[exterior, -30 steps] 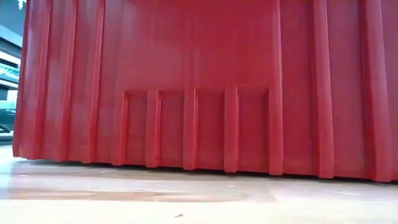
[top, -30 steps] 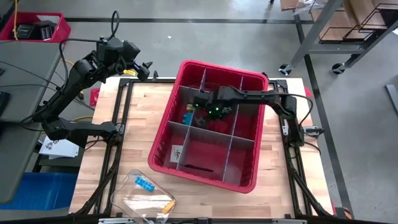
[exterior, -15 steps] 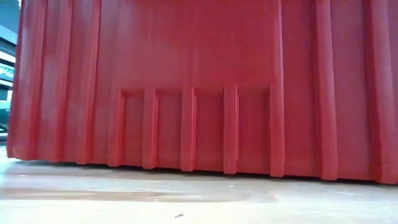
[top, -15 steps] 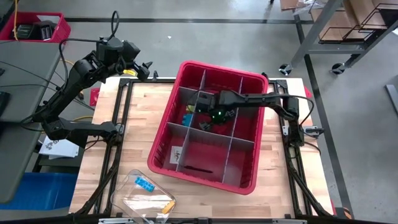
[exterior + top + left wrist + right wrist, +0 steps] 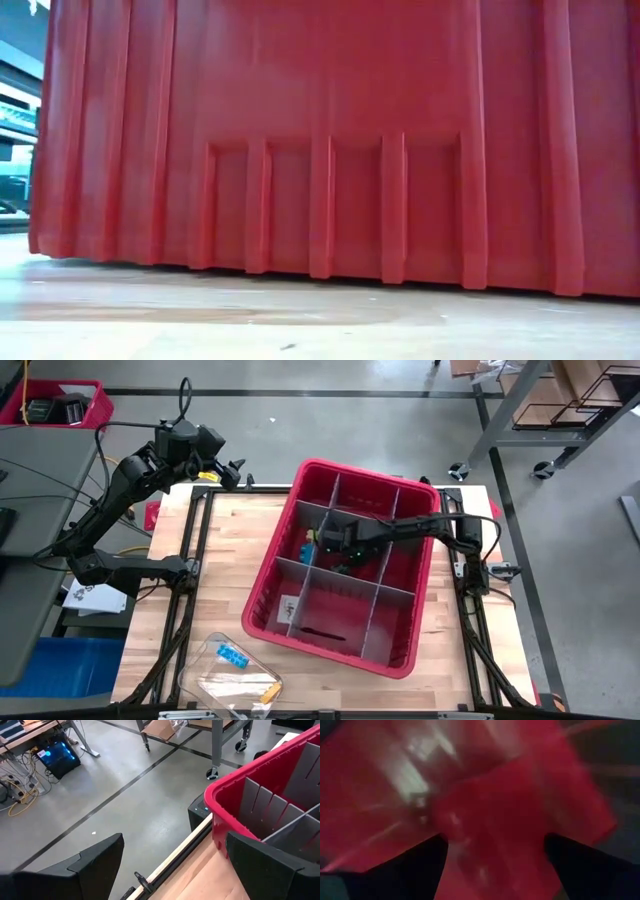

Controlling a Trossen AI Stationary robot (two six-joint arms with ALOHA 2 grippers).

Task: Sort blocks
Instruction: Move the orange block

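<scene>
Right tool [image 5: 322, 540], fingers spread with nothing between them, reaches from the right of the frame into the middle row of the red bin [image 5: 275, 545], low over the centre compartment; its own wrist view is a red smear, so what lies directly under the fingers cannot be told. Left tool [image 5: 236, 468] waits with fingers spread as well, raised off the upper-left corner of the desk [image 5: 215, 575], well apart from the work. Going down in size: the desk is a pale wooden slab filling the centre of the frame, and the bin sits on it skewed, right of centre, cut into compartments by grey dividers [image 5: 345, 575]. From the low view only the bin's ribbed red wall shows. A clear plastic tray [image 5: 235, 675] lies at the lower left of the desk with a small blue block [image 5: 235, 654] and a yellow piece in it. Smallest are the blocks [image 5: 303, 547] in the bin, a blue and yellow cluster in the middle-left compartment, just beside the right tool's fingertips, with a green one seeming to lie under the tool. The step in hand looks like picking one block out of the centre compartment. Done well, it calls for coming straight down clear of the divider walls, centring the fingers over a single block rather than the cluster, and closing only once both fingers bracket it, so that the bin is not nudged further askew.
</scene>
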